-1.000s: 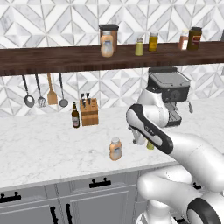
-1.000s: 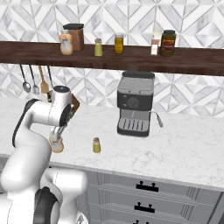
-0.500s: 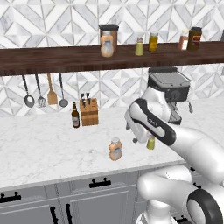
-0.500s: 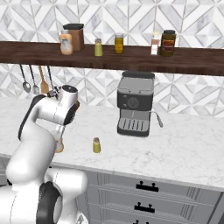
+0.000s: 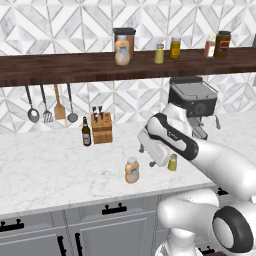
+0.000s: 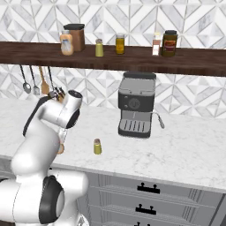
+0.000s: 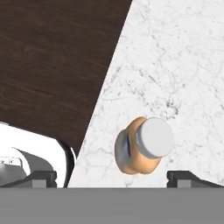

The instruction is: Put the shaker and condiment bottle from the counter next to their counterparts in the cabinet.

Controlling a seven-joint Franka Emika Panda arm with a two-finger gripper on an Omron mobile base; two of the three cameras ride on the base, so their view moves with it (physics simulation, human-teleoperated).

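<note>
**Open gripper above the orange bottle**

The peach-orange plastic condiment bottle with a white cap [image 7: 142, 150] stands upright on the white marble counter [image 5: 45, 170], near its front edge. The two-finger gripper [image 7: 116, 177] hangs above it with the jaws spread wide, holding nothing; the bottle lies between the two dark fingertips [image 7: 43, 176], closer to one of them. The small yellow-green shaker with a silver cap [image 6: 97, 146] stands just beside, apart from the bottle.

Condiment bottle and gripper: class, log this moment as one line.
gripper: open, above bottle | condiment bottle: upright on counter, not held | shaker: on counter
</note>
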